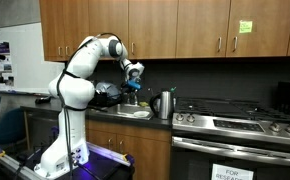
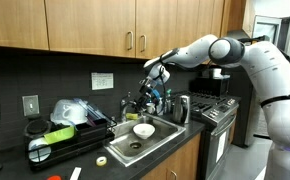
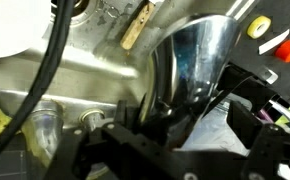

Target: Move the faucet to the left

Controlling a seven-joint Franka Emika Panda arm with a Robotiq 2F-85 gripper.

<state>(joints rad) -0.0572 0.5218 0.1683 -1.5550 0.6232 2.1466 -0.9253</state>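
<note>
The faucet [image 2: 145, 103] is a slim silver tap standing at the back edge of the sink [image 2: 157, 143]. In both exterior views my gripper [image 2: 155, 88] [image 1: 133, 76] hangs right at the faucet's top, over the sink. In the wrist view the shiny metal spout [image 3: 190, 60] fills the middle and runs down between my dark fingers [image 3: 180, 125], close to the left one. The fingers stand wide apart with pale surface showing between them, so the gripper looks open around the spout. Whether a finger touches it is unclear.
A steel kettle [image 2: 182, 108] [image 1: 164, 103] stands on the counter between sink and stove [image 1: 235, 125]. A white bowl [image 2: 143, 130] lies in the sink. A dish rack [image 2: 60, 135] with dishes stands beside the sink. Wooden cabinets [image 2: 135, 30] hang overhead.
</note>
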